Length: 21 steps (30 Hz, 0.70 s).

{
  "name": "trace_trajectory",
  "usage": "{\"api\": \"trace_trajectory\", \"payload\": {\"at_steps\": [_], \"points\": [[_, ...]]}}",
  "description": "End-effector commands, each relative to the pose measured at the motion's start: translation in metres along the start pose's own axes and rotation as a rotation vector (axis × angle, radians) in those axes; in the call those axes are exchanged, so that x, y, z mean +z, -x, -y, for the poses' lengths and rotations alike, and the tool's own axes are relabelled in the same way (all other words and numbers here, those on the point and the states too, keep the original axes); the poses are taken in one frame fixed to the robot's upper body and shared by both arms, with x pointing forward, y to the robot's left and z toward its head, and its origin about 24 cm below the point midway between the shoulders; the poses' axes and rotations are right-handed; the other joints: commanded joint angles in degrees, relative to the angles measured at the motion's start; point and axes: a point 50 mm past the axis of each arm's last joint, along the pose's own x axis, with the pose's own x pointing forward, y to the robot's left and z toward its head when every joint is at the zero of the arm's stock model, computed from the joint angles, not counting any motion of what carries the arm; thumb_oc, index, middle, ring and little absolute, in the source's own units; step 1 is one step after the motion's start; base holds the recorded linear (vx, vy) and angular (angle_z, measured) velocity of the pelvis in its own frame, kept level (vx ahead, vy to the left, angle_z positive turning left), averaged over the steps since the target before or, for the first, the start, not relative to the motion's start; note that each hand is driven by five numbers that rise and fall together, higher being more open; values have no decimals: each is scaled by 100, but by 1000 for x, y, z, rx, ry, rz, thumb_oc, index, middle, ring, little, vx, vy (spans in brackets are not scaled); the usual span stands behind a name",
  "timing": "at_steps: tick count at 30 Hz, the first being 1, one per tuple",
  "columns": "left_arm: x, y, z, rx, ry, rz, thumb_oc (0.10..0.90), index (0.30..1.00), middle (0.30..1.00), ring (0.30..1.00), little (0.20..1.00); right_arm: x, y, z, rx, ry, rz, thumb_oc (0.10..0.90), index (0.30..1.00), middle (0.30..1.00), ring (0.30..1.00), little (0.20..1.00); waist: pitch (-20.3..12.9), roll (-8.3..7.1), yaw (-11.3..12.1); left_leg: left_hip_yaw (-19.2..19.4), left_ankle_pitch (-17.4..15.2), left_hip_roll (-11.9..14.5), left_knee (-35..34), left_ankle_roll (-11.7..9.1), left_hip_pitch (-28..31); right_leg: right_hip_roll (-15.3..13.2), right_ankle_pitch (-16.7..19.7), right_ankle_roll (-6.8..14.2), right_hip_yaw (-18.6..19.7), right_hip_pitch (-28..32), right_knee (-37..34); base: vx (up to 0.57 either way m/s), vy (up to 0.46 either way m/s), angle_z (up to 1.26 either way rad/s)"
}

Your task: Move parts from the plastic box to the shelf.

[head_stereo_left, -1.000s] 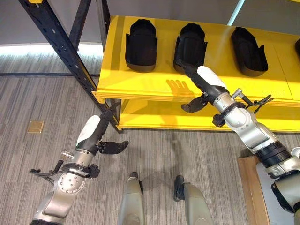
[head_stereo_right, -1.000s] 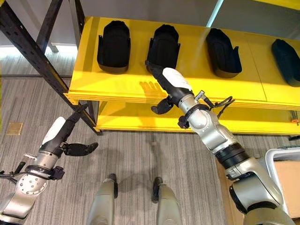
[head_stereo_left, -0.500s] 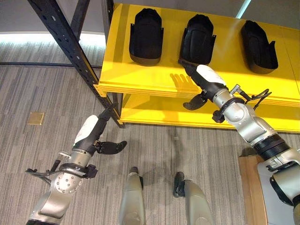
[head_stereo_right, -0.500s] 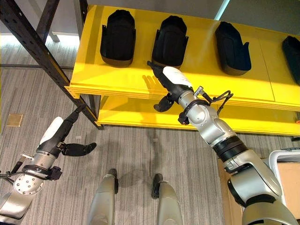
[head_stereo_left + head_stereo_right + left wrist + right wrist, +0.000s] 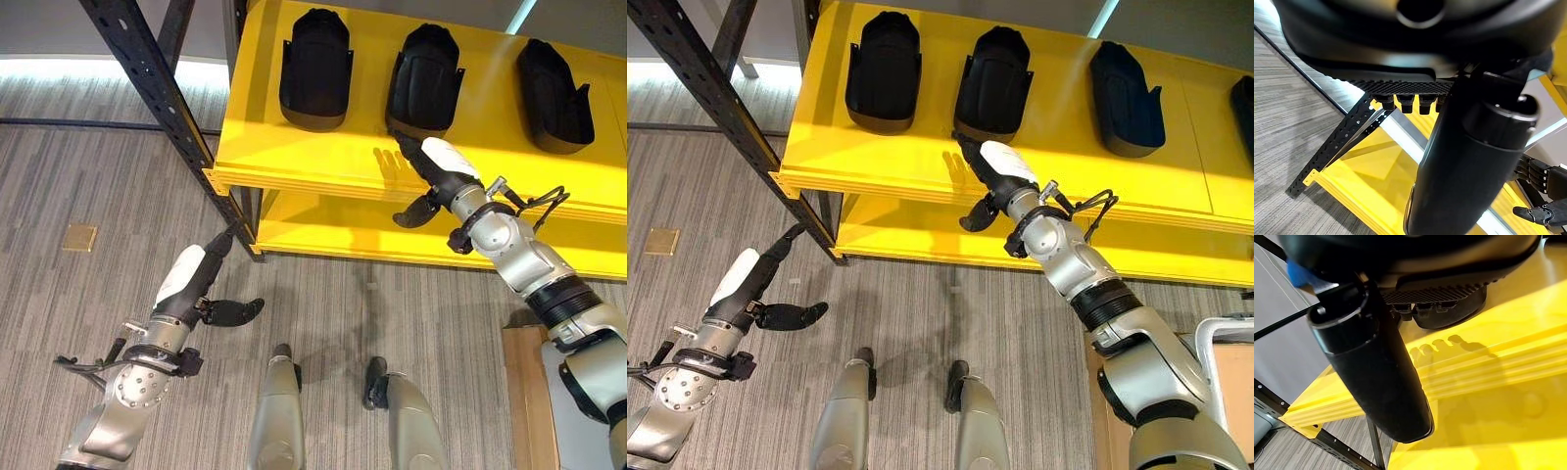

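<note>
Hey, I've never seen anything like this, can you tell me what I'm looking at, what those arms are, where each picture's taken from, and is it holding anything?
This is a two-legged humanoid robot with two silver-grey arms ending in dark hands. The two wide pictures come from cameras on its head, looking down. The two close, dark pictures come from cameras on its wrists.

A yellow shelf stands before it, carrying black parts in a row. The right hand is stretched out over the shelf's front edge, just short of the middle part, fingers straight, holding nothing. The left hand hangs low over the grey floor, open and empty too.
</note>
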Motion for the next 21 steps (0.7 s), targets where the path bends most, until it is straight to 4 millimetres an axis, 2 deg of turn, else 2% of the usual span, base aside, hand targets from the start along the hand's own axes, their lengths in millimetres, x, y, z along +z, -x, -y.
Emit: {"api": "trace_trajectory", "payload": {"at_steps": [1,21], "points": [[43,-2,-21,102,2,240,900,1000,1000,1000,1000,43,-19,56,-205,50,158,900,1000,1000,1000,1000,-357,100,6,-265,246,306,-317,157,-41,-353,293,327,296,251,-408,0,0,0],[37,4,-25,125,-15,216,900,1000,1000,1000,1000,44,-29,66,-226,130,119,900,1000,1000,1000,1000,-283,143,92,-344,309,283,-299,146,-204,-334,288,316,248,116,-332,-2,-1,1]]}}
